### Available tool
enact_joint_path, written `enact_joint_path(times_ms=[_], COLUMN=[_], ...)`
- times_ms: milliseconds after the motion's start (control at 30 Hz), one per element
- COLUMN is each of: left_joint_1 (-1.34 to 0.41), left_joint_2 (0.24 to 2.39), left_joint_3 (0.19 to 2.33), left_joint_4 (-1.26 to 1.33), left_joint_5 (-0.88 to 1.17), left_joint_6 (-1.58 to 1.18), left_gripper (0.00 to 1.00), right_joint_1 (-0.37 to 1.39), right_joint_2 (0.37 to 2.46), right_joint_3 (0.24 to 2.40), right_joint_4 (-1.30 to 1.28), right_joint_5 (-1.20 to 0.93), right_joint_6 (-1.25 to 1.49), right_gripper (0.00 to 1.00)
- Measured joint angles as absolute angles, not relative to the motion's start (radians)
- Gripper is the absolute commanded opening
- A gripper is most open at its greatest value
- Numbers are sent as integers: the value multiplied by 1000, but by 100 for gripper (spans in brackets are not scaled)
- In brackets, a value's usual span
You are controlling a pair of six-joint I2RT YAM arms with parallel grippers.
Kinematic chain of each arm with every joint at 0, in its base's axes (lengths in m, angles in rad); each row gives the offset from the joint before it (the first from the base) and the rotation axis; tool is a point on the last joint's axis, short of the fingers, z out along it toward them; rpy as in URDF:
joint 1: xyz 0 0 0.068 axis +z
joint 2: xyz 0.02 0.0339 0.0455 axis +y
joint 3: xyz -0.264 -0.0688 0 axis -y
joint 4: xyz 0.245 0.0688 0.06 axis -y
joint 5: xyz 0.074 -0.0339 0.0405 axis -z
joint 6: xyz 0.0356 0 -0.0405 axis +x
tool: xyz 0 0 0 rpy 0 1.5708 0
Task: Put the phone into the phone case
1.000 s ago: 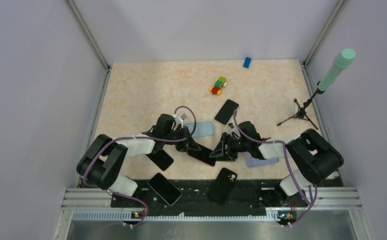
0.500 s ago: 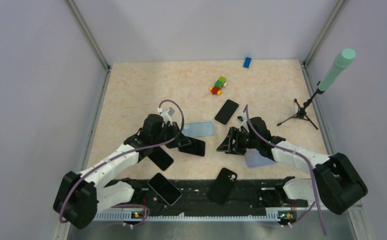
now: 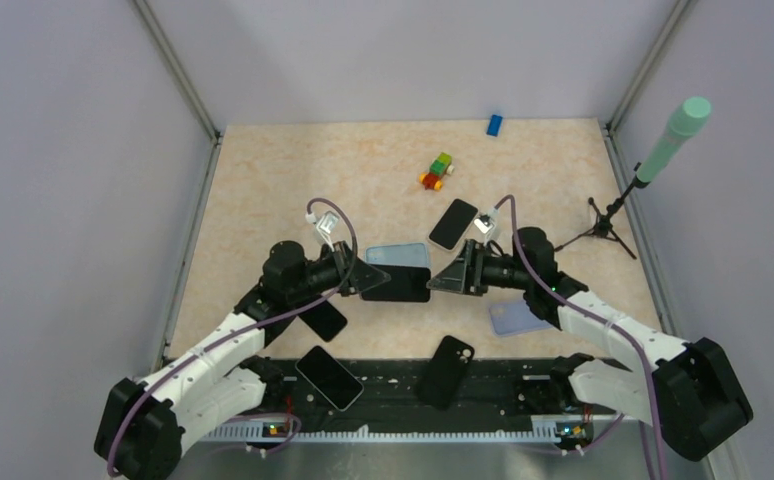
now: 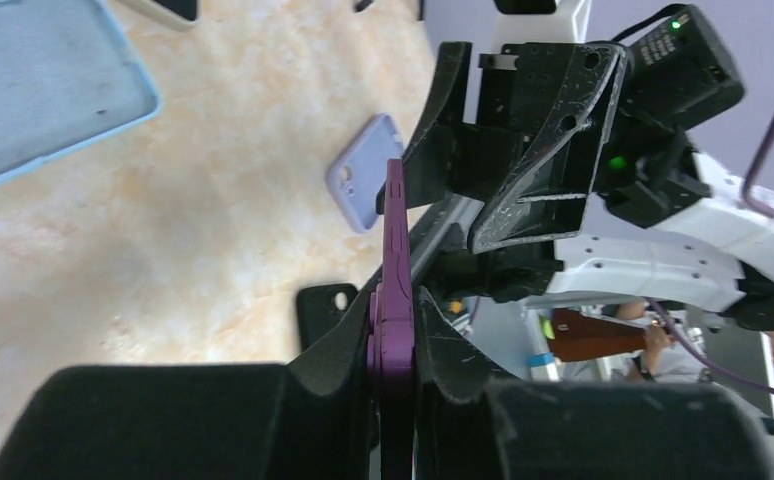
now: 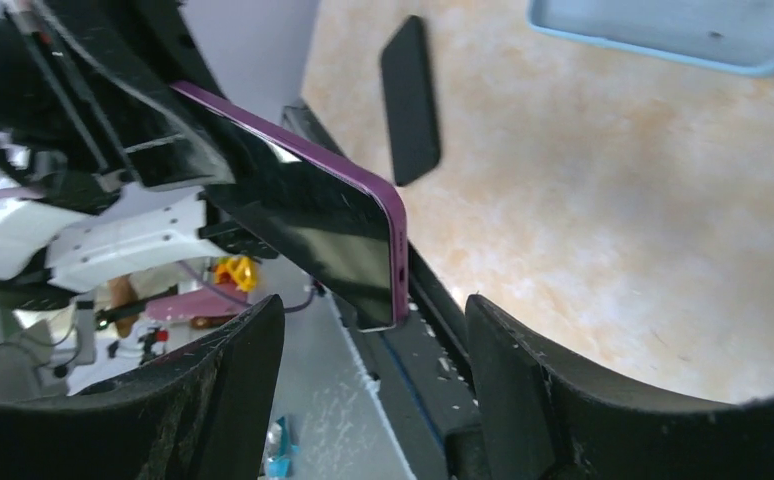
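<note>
Robot lab test cell. Two arms (image 3: 218, 340) are bolted to an aluminium rail (image 3: 363, 428). The marble-look tabletop (image 3: 293, 190) is boxed in by plain grey panels (image 3: 83, 150). A tripod (image 3: 598, 232) carries a green-capped pole. Several phones (image 3: 453, 223) and cases (image 3: 403, 257) lie scattered. The left wrist view shows a person (image 4: 663, 345) and screens in the background.

the phone (image 5: 348, 245) has a glossy black glass face and a smooth matt purple rim. the fingers (image 5: 223, 400) of the right gripper (image 5: 375, 312) are black plastic, scuffed and speckled. the bench (image 5: 563, 200) top is smooth, marbled beige, faintly shiny.
</note>
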State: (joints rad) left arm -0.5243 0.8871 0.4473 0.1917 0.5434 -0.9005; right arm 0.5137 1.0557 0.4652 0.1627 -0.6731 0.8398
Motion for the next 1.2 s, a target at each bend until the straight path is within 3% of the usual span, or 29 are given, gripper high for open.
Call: enact_joint_path(times_ms=[200, 567, 667, 833, 867, 900, 1067, 1200], left_joint_1=[-524, -524, -524, -524, -523, -521, -520, -520], left_joint_2=[886, 889, 897, 911, 913, 915, 925, 936], left_joint_3=[401, 397, 386, 363, 354, 348, 344, 344], left_joint_4=[371, 551, 580, 628, 636, 645, 652, 579], left_joint_5=[620, 675, 677, 685, 685, 686, 685, 640], left_joint_6=[-987, -1074, -1087, -1119, -1134, -1150, -1148, -1099], left_gripper=[0, 0, 0, 0, 1, 5, 51, 65], right_joint_1=[514, 515, 522, 527, 527, 526, 526, 530], right_joint_2=[1056, 1100, 1118, 1152, 1153, 1154, 1154, 1152], right_joint_3=[465, 432, 430, 424, 424, 424, 420, 422], right_joint_4=[335, 591, 659, 720, 733, 742, 744, 607], right_joint_5=[-770, -869, -886, -913, -923, -931, -936, -919], right_joint_6=[931, 1091, 1130, 1155, 1154, 1150, 1138, 1062], right_gripper=[61, 36, 27, 0, 0, 0, 0, 0])
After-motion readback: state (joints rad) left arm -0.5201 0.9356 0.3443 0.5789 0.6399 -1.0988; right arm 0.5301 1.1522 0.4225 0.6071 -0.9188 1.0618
